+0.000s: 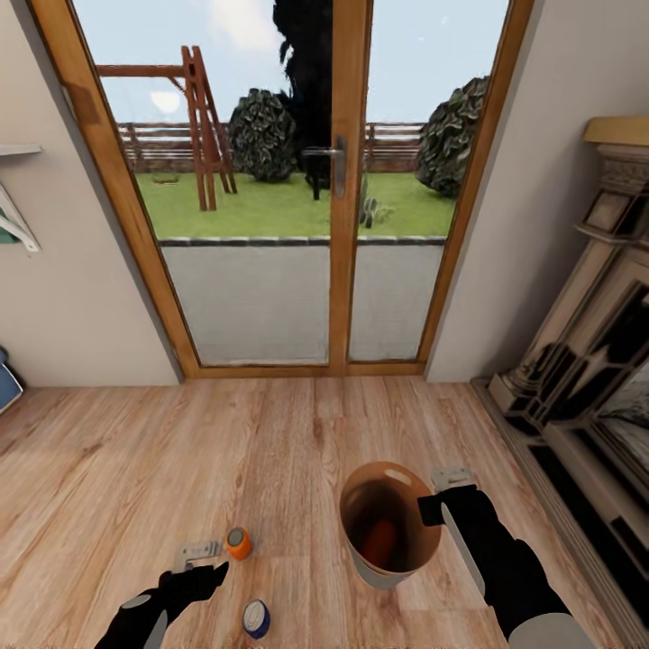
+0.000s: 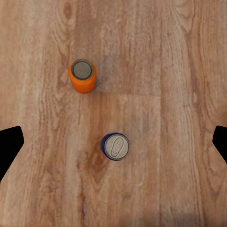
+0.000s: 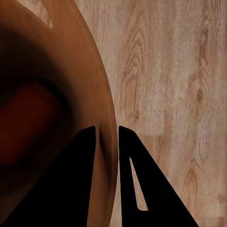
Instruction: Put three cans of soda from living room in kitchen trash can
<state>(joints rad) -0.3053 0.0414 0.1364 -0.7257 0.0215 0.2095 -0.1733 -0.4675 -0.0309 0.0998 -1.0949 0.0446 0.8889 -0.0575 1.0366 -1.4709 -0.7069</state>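
Right gripper (image 3: 107,135) pinches the bin (image 1: 390,523) rim at lower right; left gripper (image 1: 200,561) spread wide above two cans (image 2: 82,75).

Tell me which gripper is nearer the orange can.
Left. The left gripper hovers open just beside the orange can on the floor, while the right gripper is farther off, clamped on the rim of the bin.

Orange can (image 1: 238,543) and blue can (image 1: 256,619) stand upright on wood floor (image 1: 180,469); brown bin (image 1: 389,525), slightly tilted, holds a reddish can (image 1: 382,539).

trash can (image 3: 56,94) cropped by frame, contents murky
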